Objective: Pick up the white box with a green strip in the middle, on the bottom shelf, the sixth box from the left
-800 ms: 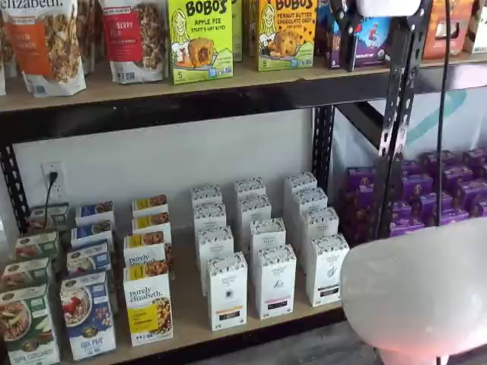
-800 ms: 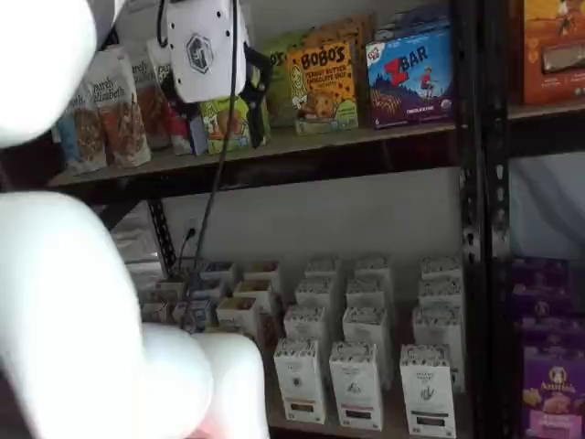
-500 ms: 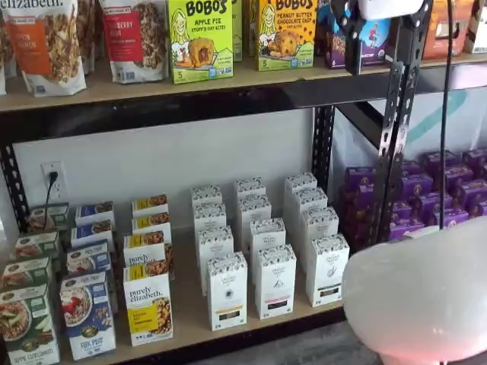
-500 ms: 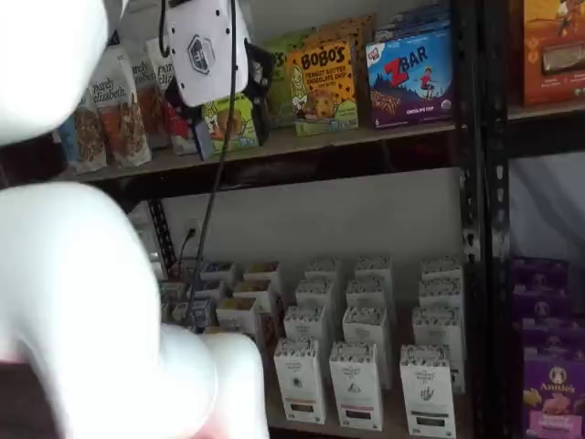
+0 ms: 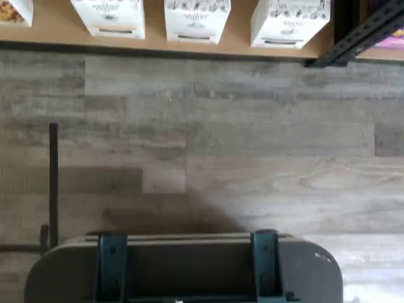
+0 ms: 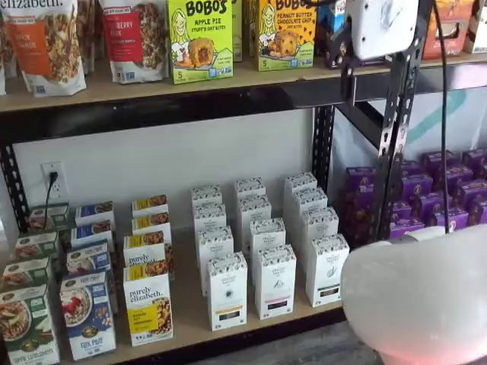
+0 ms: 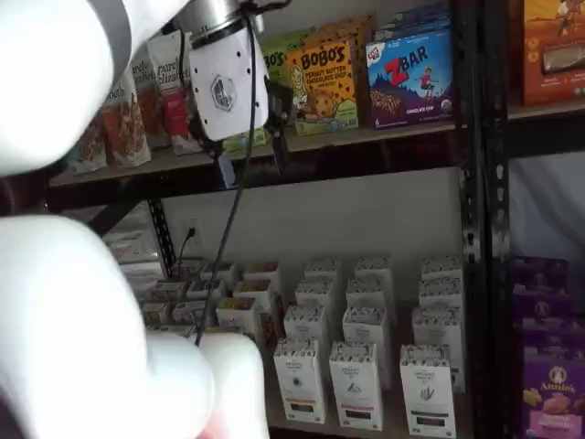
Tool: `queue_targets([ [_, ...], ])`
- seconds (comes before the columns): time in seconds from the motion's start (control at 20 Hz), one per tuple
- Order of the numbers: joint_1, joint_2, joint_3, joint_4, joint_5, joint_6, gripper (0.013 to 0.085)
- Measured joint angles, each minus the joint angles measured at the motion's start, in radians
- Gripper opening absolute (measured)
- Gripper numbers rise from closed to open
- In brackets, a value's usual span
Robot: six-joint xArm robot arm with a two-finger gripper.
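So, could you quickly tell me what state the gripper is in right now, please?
Gripper: open and holding nothing, up level with the upper shelf, well above the white box.

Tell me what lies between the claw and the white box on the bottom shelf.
In a shelf view, the open claw hangs at the upper shelf's rail; down to the white box only bare wall and other white cartons show.

The white box [image 6: 327,270] stands front right on the bottom shelf [image 6: 190,315].
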State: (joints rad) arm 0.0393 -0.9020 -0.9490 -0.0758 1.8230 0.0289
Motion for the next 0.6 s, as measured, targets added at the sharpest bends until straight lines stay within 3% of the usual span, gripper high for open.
queue_targets([
  [0.15, -0.025, -0.021, 0.092, -0.001, -0.084, -0.018, 0.0850],
  [0.35, -0.016, -0.046, 0.198, -0.042, -0.190, -0.004, 0.0850],
  [0.6, -0.045, -0.046, 0.305, -0.030, -0.304, -0.017, 0.0850],
])
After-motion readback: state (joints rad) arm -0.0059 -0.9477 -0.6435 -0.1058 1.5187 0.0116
